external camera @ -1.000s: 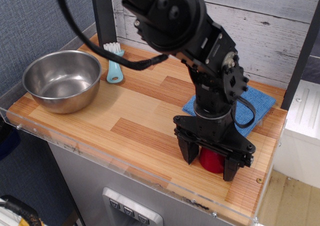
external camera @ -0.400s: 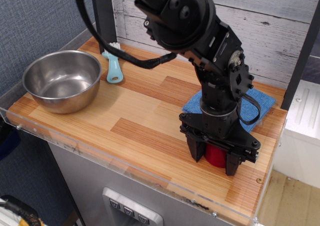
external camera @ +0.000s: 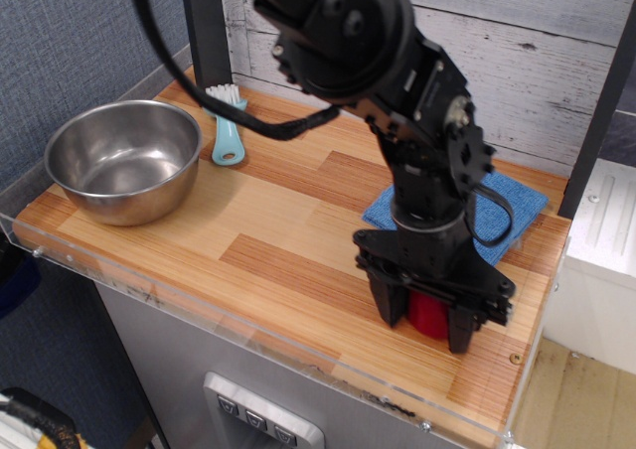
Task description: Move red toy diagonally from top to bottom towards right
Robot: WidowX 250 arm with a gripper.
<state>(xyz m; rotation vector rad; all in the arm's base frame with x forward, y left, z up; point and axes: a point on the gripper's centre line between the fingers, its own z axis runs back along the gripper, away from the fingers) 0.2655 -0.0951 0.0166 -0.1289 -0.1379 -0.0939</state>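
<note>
The black fingers (external camera: 425,327) pinch the red toy (external camera: 428,315) from both sides so it can't slip, low on the bench (external camera: 278,221) near its front right corner

Bare wooden tabletop (external camera: 278,225) open mid-counter, steel bowl (external camera: 124,158) and brush (external camera: 228,123) far left, blue cloth (external camera: 512,211) behind hand (external camera: 425,312)

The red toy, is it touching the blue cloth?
Apart. The only view shows bare wood between the red toy and the blue cloth.
</note>
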